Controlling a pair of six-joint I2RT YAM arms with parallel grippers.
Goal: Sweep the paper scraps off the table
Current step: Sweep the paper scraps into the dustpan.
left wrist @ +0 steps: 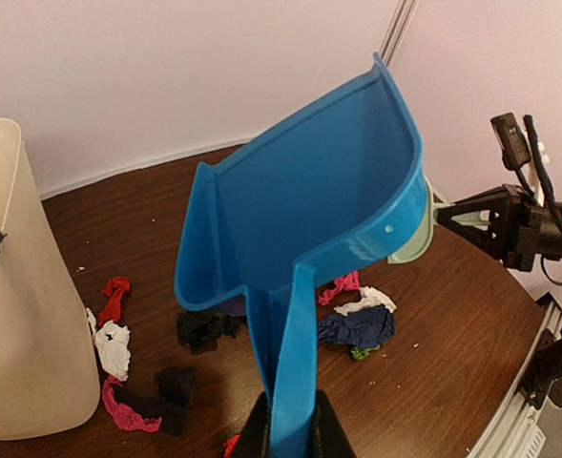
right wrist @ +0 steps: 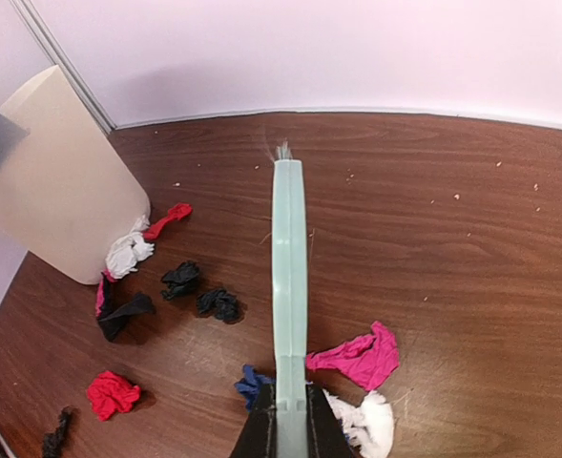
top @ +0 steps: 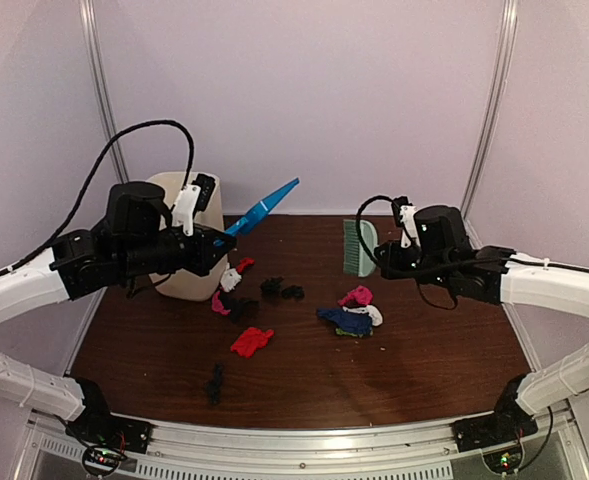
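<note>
Left gripper (left wrist: 288,426) clamped shut on the blue dustpan (left wrist: 300,219) handle, right gripper (right wrist: 288,431) pinching the pale green hand brush (right wrist: 288,258), I'm holding both aloft, ready to sweep the paper scraps (top: 251,341) strewn on the table (top: 424,370) beside the cream bin (top: 189,285).

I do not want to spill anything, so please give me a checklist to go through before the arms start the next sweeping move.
1. Left gripper shut on dustpan handle: ok.
2. Right gripper shut on brush handle: ok.
3. Dustpan lip down on table: not ok, it is raised.
4. Brush bristles touching table: cannot tell.
5. Paper scraps away from bin: not ok, some lie at its base.
</note>
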